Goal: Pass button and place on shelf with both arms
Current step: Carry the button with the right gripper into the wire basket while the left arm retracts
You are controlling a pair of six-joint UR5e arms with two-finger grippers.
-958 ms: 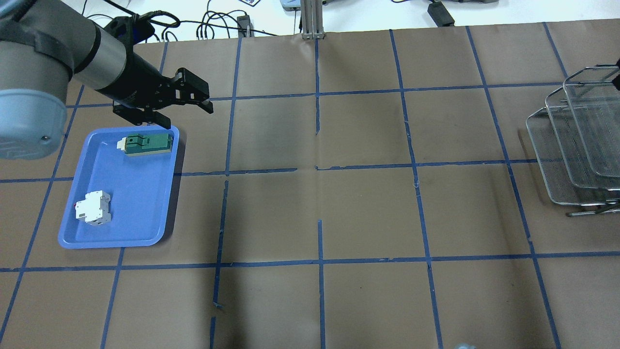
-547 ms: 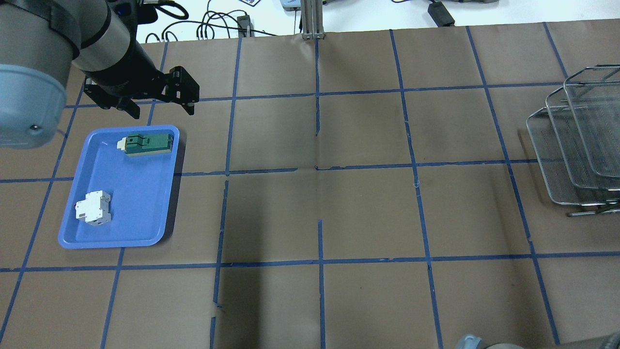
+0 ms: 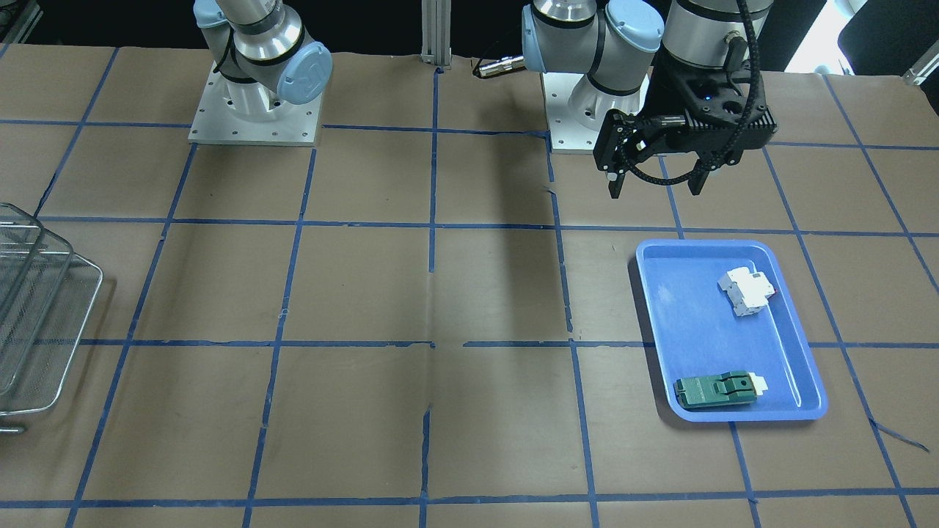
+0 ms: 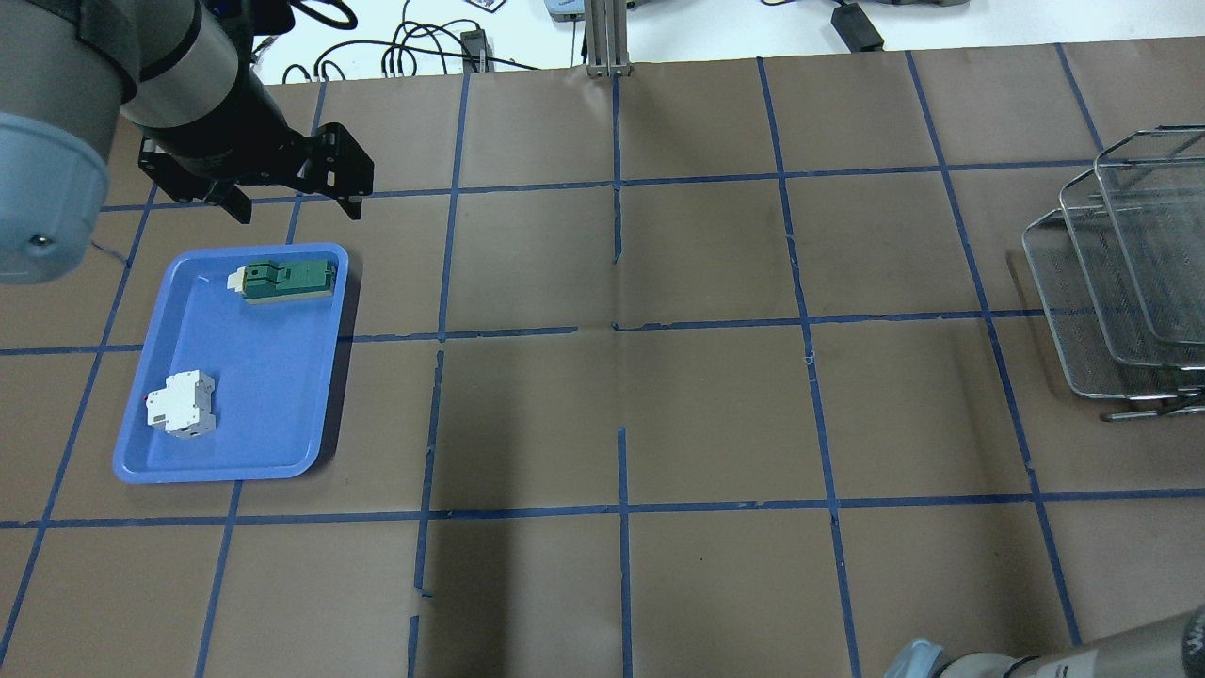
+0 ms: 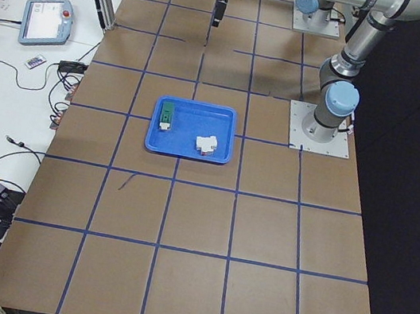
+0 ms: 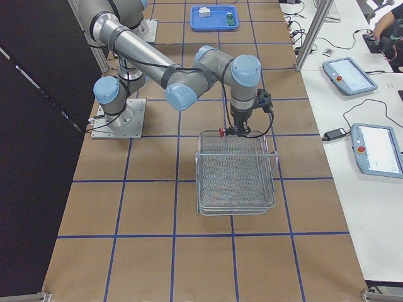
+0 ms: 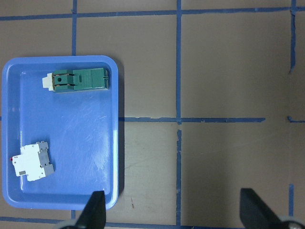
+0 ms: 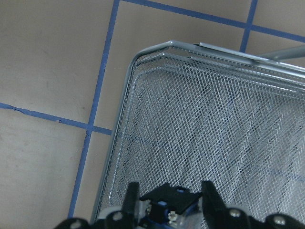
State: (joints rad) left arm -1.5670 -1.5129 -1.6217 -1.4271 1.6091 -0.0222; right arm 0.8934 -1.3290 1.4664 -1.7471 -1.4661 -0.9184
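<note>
The button (image 6: pixel 222 131), with its red cap, sits between the fingers of my right gripper (image 6: pixel 237 131), which is shut on it. The gripper holds it just above the top tier of the silver wire shelf (image 6: pixel 236 170). In the right wrist view the gripper (image 8: pixel 170 202) grips the button's dark body (image 8: pixel 171 196) over the shelf's mesh (image 8: pixel 214 119). My left gripper (image 4: pixel 292 202) is open and empty, raised beyond the far edge of the blue tray (image 4: pixel 273 414). It also shows in the front view (image 3: pixel 656 187).
The blue tray holds a green flat block (image 4: pixel 287 280) and a white breaker (image 4: pixel 181 403). The shelf (image 4: pixel 1120 282) stands at the table's right edge. Part of the right arm (image 4: pixel 1036 659) shows at the bottom right. Cables lie beyond the far table edge.
My left gripper has drawn back to the left and farther from the tray's far edge, still open. Part of the right arm has come into the overhead view's bottom right.
</note>
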